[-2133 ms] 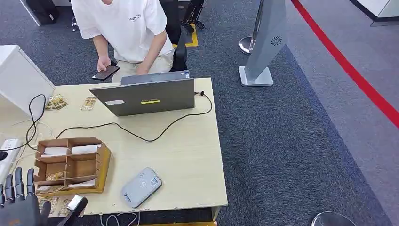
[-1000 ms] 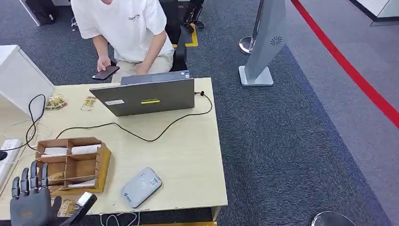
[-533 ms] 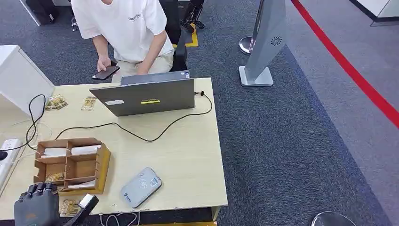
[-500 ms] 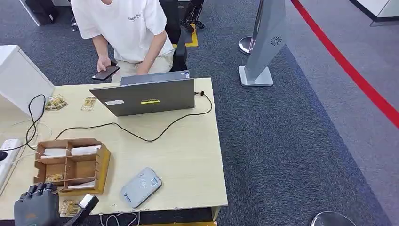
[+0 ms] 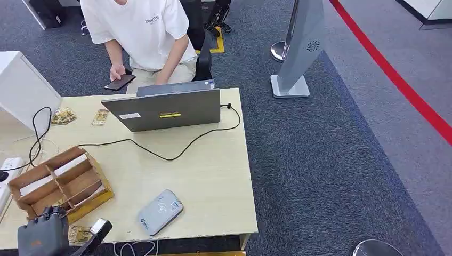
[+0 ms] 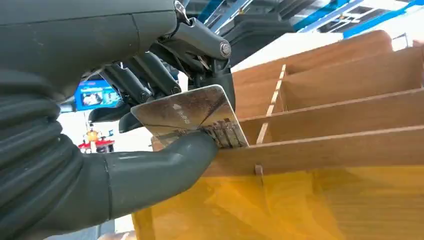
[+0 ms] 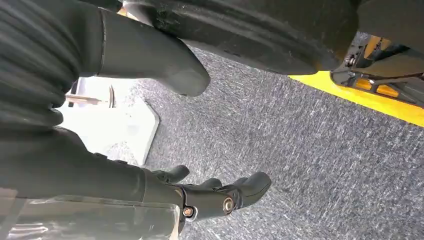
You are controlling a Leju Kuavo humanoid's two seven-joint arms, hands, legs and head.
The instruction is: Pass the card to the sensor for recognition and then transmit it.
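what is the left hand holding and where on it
The left hand pinches a card by its lower edge, thumb on one face and fingers behind, just beside the wooden organizer box.

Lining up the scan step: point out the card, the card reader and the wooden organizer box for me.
card (image 6: 187, 112), left wrist view, on its shiny face.
card reader (image 5: 160, 211), head view, middle of its grey top.
wooden organizer box (image 5: 101, 188), head view, on its outer side wall.

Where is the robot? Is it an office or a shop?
Probably an office or a check-in desk in a hall. A person sits behind a laptop on a wooden table, with a card reader, grey carpet and a barrier post.
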